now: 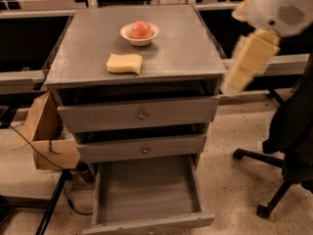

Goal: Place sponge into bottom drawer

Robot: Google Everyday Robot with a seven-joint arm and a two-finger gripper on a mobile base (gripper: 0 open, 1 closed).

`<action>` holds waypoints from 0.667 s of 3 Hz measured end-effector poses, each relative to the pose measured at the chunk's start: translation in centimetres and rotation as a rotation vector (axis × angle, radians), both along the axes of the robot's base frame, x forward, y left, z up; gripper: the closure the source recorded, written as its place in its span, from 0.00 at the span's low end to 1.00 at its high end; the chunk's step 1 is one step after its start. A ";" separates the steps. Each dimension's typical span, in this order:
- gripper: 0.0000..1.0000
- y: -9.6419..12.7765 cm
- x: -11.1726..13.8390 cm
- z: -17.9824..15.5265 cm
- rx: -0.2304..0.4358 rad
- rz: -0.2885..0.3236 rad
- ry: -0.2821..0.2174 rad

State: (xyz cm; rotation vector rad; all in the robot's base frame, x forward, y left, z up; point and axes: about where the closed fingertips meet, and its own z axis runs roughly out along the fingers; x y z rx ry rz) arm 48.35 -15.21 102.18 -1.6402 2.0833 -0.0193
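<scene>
Flat on the bench [186, 48], left of centre and near the front edge: the sponge [124, 63]. Just behind it, close but apart: a white bowl [140, 39] with a round reddish fruit [141, 29]. Well below, pulled out and bare-floored: the bottom drawer [144, 190], under two drawers with small round knobs [142, 115].

Probably very light, soft and springy. Likely to squash under a hard pinch, and to bulge rather than slip. Not fragile. Best taken from above, across the narrow pinched-in waist, with a gentle squeeze only. Little harm in letting go from just above the drawer floor.

High at the right, beside the bench and well apart from the sponge: the claw [247, 62], visible mainly as a pale yellow slab under a white housing [281, 9]. Spread fully open. Seemingly carrying nothing, though hard to be sure from here.

Arm behind the housing cut off by the frame. Drawer front clipped at the bottom edge. Insides of the two upper drawers hidden. Dark chair [288, 131] at right partly out of view. Thickness of the sponge hard to judge from this angle.
</scene>
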 end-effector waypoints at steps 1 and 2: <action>0.00 4.9 3.3 0.4 0.164 -0.035 0.018; 0.00 4.7 3.0 0.7 0.171 -0.062 0.020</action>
